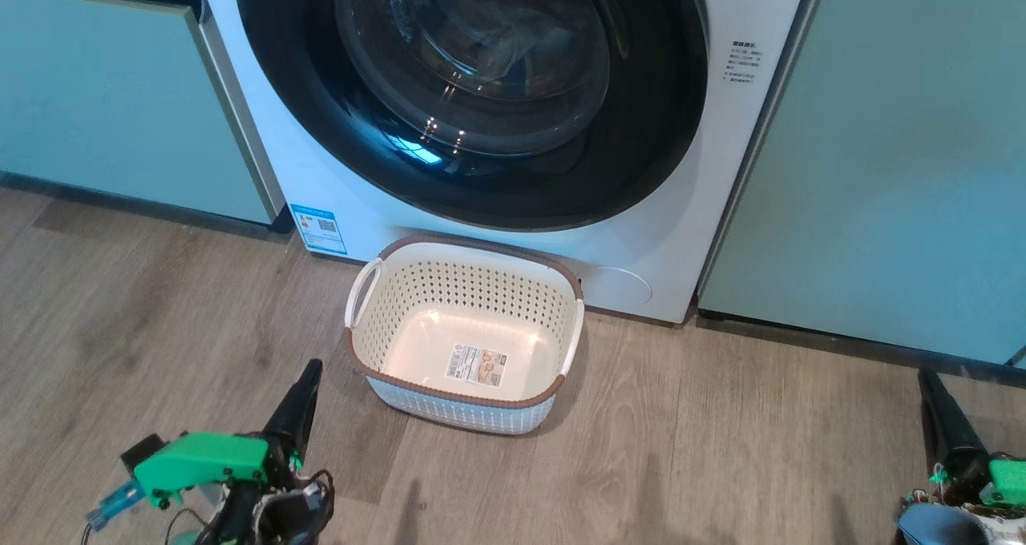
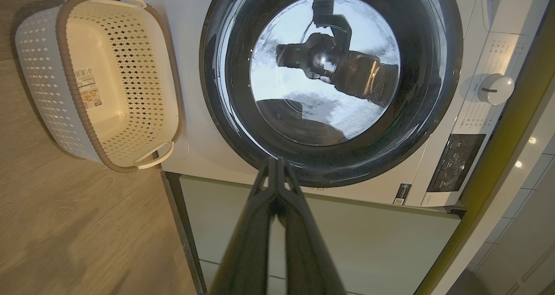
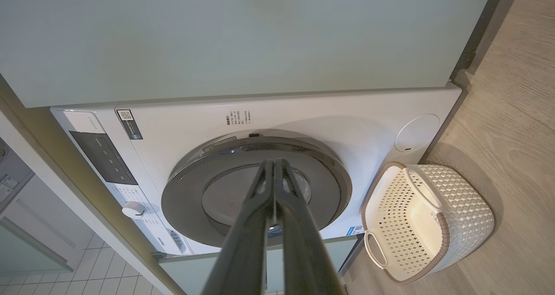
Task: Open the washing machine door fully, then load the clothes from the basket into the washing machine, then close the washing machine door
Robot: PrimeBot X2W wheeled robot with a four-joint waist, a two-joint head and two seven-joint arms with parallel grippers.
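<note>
1. Washing machine (image 1: 681, 232): white front-loader, set btwn pale green cabinets (image 1: 882, 168).
2. Washing machine door (image 1: 657, 128): black ring w/ glass bowl, flush on machine front, looks shut.
3. Basket (image 1: 449, 288): on wood floor (image 1: 721, 449) just below door, prob. put there for a short reach to the drum. Label on its bottom bare, no garments inside.
4. Clothes: dim shape behind glass, can't tell if them.
5. Left gripper (image 2: 276, 165): fingers pressed together, empty, aimed at door.
6. Right gripper (image 3: 274, 165): same, pinched tight, empty. Task looks abt done.
</note>
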